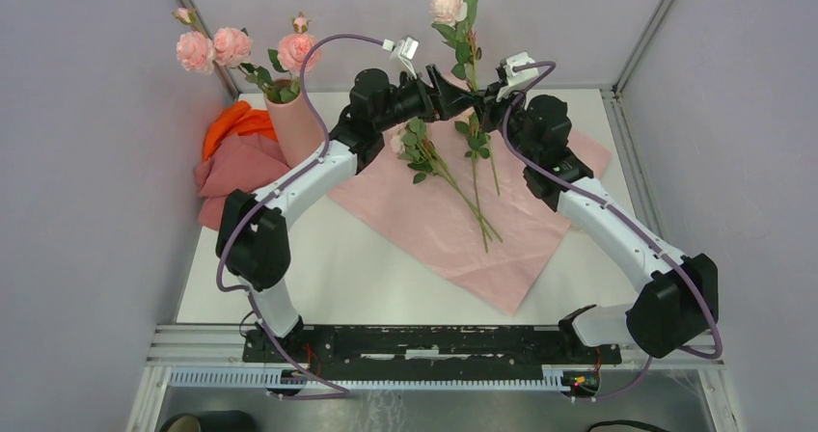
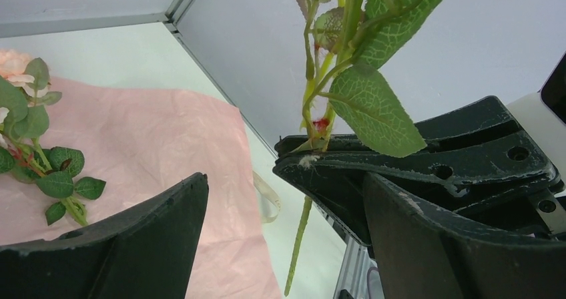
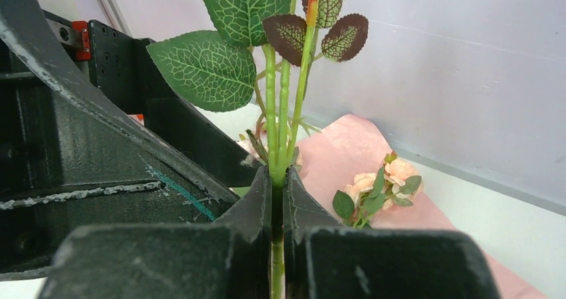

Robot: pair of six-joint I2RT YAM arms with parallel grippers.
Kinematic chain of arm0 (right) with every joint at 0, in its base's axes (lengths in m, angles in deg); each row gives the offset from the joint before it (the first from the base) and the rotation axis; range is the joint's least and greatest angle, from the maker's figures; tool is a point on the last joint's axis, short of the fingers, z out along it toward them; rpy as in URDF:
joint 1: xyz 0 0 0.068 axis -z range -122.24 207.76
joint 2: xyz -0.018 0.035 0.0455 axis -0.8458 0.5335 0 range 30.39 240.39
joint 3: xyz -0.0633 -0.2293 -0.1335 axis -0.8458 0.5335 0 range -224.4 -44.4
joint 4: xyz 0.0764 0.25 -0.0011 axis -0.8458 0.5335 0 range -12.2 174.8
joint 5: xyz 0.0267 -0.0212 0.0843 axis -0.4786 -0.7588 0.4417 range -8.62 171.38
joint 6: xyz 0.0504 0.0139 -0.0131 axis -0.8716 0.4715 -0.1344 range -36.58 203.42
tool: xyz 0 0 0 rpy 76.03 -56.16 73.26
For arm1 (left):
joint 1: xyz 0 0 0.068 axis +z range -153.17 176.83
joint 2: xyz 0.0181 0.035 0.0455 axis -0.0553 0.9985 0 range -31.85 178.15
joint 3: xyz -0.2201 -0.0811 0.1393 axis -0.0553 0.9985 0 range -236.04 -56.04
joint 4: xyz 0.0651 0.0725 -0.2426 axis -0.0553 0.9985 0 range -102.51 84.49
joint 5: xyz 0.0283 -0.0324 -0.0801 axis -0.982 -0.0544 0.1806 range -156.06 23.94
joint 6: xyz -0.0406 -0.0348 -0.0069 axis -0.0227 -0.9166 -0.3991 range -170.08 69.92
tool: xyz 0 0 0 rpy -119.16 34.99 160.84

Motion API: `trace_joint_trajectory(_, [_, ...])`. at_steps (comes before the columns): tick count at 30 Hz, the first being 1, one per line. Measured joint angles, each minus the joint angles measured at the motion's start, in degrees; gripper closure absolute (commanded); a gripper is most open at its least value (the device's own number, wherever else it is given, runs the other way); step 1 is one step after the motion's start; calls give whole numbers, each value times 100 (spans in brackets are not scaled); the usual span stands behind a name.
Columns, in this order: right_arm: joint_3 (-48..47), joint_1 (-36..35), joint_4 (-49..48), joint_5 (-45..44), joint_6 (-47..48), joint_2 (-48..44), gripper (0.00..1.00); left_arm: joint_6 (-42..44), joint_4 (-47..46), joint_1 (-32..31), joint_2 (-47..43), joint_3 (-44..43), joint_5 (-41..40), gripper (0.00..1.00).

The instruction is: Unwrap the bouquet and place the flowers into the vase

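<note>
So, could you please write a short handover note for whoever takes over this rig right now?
The left gripper is open beside the held stem, holding nothing.
The right gripper is shut on the green stem of a pale pink artificial rose, held upright in the air.
The tall pale-pink cylindrical vase stands back left with several pink roses in it. The crinkled pink paper sheet lies spread out, with at least one more rose stem on it.
Done: bouquet unwrapped, some roses in the vase.
Left: the held rose and whatever lies on the sheet.
</note>
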Motion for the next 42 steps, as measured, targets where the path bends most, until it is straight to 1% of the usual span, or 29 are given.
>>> trace_joint_trajectory(8, [31,-46,-166,-46,0,-4,100,-9,48,55,0,-87,177,8])
trace_joint_trajectory(13, [81,-85,-210,-184,42,-20,100,-4,79,66,-2,-87,195,1])
trace_joint_trajectory(15, [133,-76,-216,-216,48,-59,100,0,127,66,-4,-87,175,0])
trace_joint_trajectory(19, [542,-46,140,-35,44,-225,100,-17,-120,219,-20,-256,-306,0])
trace_joint_trajectory(25, [1032,166,656,199,-20,-199,100,-129,-501,376,-214,-402,-516,0])
trace_joint_trajectory(34, [1036,232,717,452,-120,-199,100,-264,-640,339,-229,-442,-514,0])
trace_joint_trajectory(42, [772,232,719,468,-116,-173,100,-376,-756,339,-229,-208,-498,0])
